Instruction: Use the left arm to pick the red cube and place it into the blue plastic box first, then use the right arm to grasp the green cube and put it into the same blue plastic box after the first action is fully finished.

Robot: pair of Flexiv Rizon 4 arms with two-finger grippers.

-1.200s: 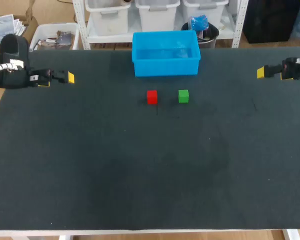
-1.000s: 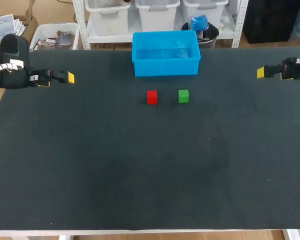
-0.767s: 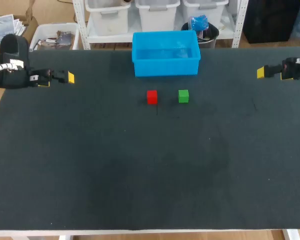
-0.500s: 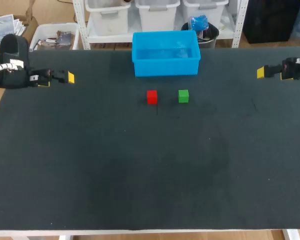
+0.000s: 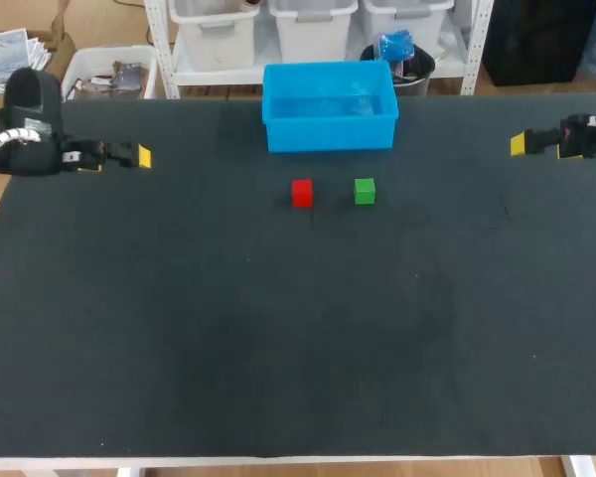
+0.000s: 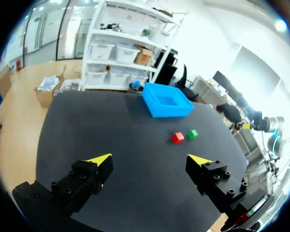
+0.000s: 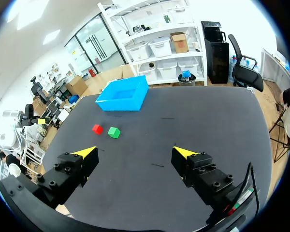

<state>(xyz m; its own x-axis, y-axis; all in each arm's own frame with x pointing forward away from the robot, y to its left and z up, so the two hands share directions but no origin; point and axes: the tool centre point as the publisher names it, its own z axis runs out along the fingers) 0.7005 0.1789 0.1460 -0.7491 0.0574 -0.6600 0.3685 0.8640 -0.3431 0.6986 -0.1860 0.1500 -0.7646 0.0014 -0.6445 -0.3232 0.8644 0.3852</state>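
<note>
Red cube [image 5: 301, 192] beside green cube [image 5: 365, 191] (just apart) | blue plastic box [image 5: 329, 105] at far edge of worktop [image 5: 278, 348] | left gripper [image 6: 150, 159] spread | right gripper [image 7: 135, 152] spread

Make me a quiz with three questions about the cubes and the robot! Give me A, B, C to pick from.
1. Where is the red cube compared with the blue box?
A) inside it
B) on the table, apart from it
C) balanced on its rim

2. How many cubes lie on the table?
A) one
B) two
C) three

3. What is the left gripper doing?
A) open, holding nothing
B) shut on a cube
C) shut on the box's wall

Answers:
1. B, because the red cube sits on the dark table with a gap between it and the box.
2. B, because only the red cube and the green cube are there, side by side.
3. A, because the left wrist view shows its yellow tips wide apart with just bare table between them.
</note>
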